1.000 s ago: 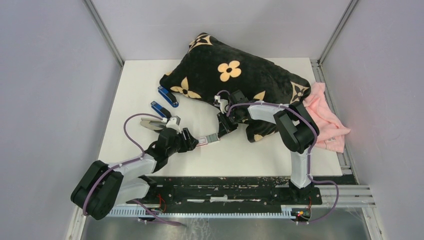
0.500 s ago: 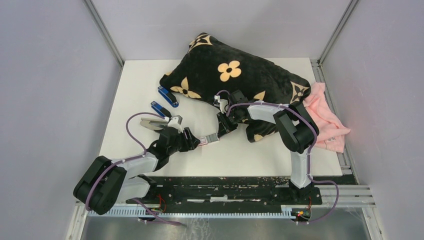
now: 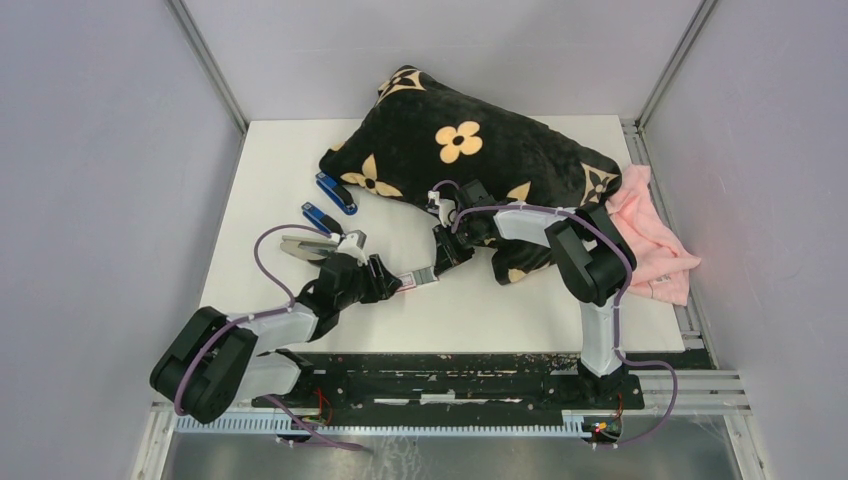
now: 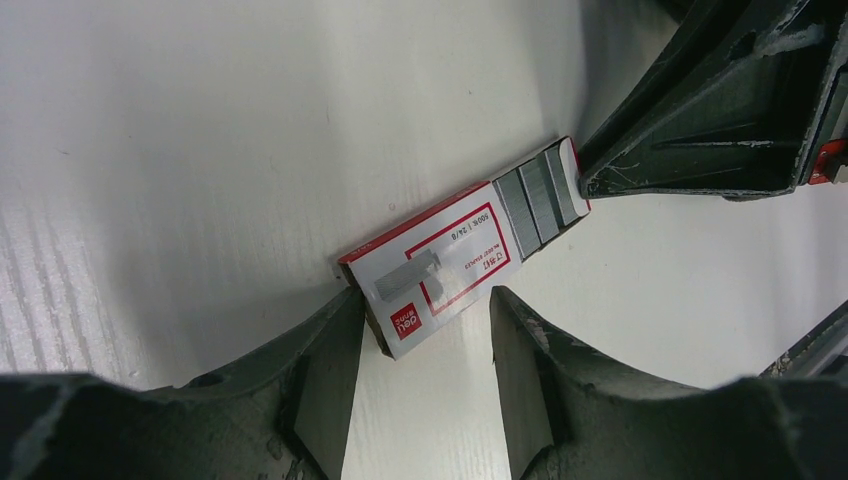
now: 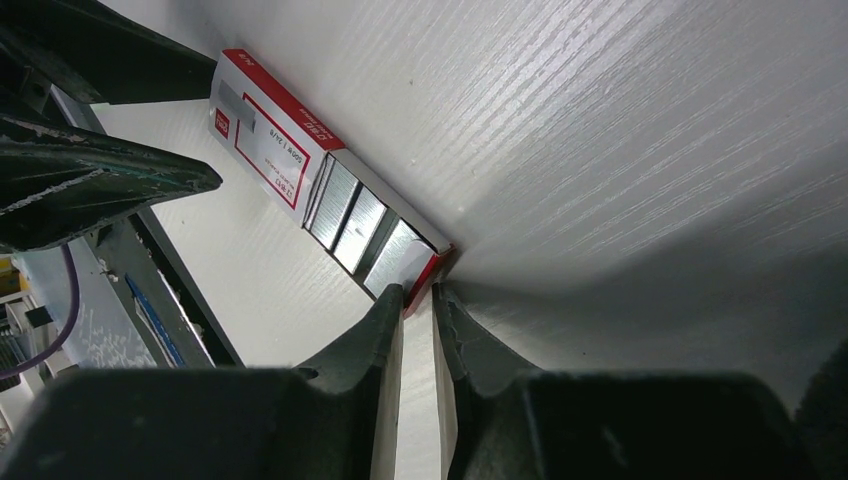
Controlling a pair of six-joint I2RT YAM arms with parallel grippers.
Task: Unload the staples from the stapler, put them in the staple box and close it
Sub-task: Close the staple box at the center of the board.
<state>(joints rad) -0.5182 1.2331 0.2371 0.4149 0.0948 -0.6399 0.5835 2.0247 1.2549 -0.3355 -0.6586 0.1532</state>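
L gripper (image 4: pixel 425 300) half open astride box (image 4: pixel 455 250); R gripper (image 5: pixel 418 292) pinches its end (staples (image 4: pixel 540 200) showing).

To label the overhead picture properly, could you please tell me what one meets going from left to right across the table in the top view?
Blue staplers → left gripper → box → right gripper → pink cloth. The pillow spans too much of the width to place.

Staples (image 4: pixel 540 200) — silvery-grey strips lying flat, side by side — sit in the open end of a white-and-red box (image 4: pixel 440 265), near centre.
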